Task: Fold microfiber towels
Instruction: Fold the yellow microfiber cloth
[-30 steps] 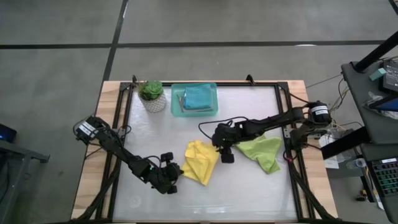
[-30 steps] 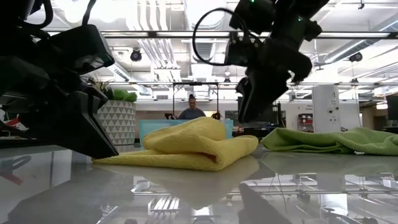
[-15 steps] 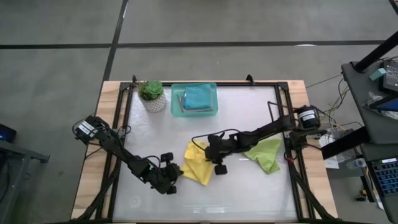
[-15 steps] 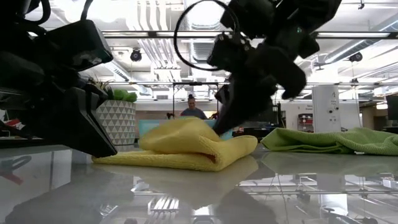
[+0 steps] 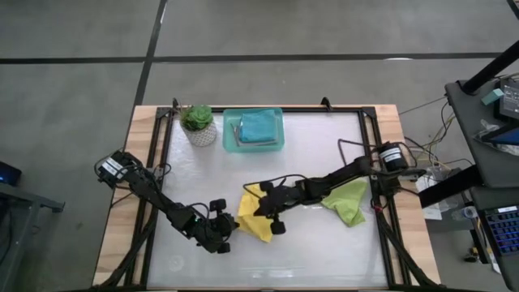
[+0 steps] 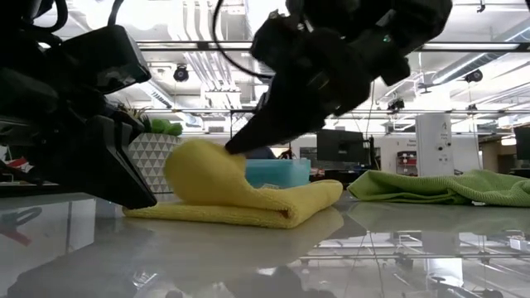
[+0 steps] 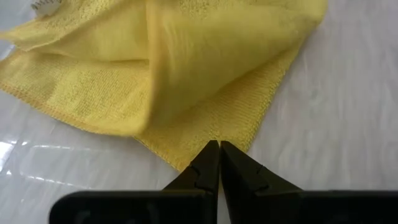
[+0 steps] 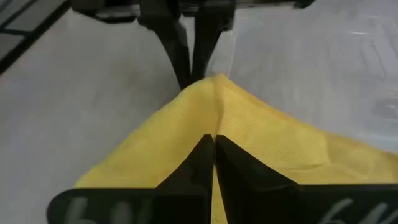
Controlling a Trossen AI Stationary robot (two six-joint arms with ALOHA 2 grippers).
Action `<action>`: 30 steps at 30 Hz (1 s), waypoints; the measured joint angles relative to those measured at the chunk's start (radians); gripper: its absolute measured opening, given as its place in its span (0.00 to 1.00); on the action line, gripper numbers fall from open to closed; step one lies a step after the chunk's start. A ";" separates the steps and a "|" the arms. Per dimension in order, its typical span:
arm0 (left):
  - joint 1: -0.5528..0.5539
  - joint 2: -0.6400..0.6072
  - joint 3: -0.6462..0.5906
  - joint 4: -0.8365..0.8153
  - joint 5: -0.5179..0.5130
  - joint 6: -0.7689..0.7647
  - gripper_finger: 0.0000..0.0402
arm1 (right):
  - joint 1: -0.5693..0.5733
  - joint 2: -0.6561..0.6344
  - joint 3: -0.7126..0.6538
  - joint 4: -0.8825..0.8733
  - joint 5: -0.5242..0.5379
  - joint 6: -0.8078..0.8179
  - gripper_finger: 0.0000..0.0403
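Observation:
The yellow towel (image 5: 258,229) lies part-folded on the table's near middle, its lower layer flat on the glossy top. My left gripper (image 5: 231,229) is shut, its tips at the towel's near left corner. My right gripper (image 5: 253,212) reaches in from the right and is shut on the towel's raised upper layer (image 6: 199,161). A lime green towel (image 5: 347,203) lies crumpled on the table to the right. Teal-blue towels (image 5: 259,127) rest folded in the teal tray (image 5: 229,134). My left gripper sets its shut fingertips (image 7: 219,155) on the yellow towel's corner (image 7: 208,134), slanting down from the table's left. That corner lies flat on the table. My right gripper pinches a bunched fold of the upper layer (image 8: 214,124) between its two fingers, slanting down from the right. The fold stands lifted off the lower layer, slack, close to my left gripper's tips (image 8: 189,62).
A potted plant (image 5: 197,126) stands at the far left beside the tray. The table's dark frame rails (image 5: 158,162) run along its left and right sides. A person sits in the room behind the table.
My right gripper has moved toward the table's left and near edge, reached the yellow towel and shut on its upper layer. It has drawn that layer over toward my left gripper. The raised hump has shifted left, while the lower layer has stayed flat.

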State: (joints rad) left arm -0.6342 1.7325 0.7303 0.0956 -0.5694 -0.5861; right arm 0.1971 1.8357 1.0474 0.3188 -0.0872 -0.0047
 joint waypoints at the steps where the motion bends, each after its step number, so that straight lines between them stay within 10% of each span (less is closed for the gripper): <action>1: 0.000 0.000 0.000 0.000 0.000 0.000 0.00 | 0.003 0.018 0.016 0.001 0.000 -0.008 0.02; 15: 0.000 -0.007 0.000 -0.002 0.023 0.000 0.00 | 0.004 0.143 0.189 -0.066 -0.098 -0.035 0.14; 30: 0.000 -0.009 -0.004 -0.007 0.029 -0.001 0.00 | -0.065 -0.037 0.208 -0.535 -0.096 -0.050 0.41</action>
State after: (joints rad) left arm -0.6342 1.7233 0.7265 0.0886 -0.5404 -0.5875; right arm 0.1321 1.7990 1.2556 -0.2164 -0.1831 -0.0544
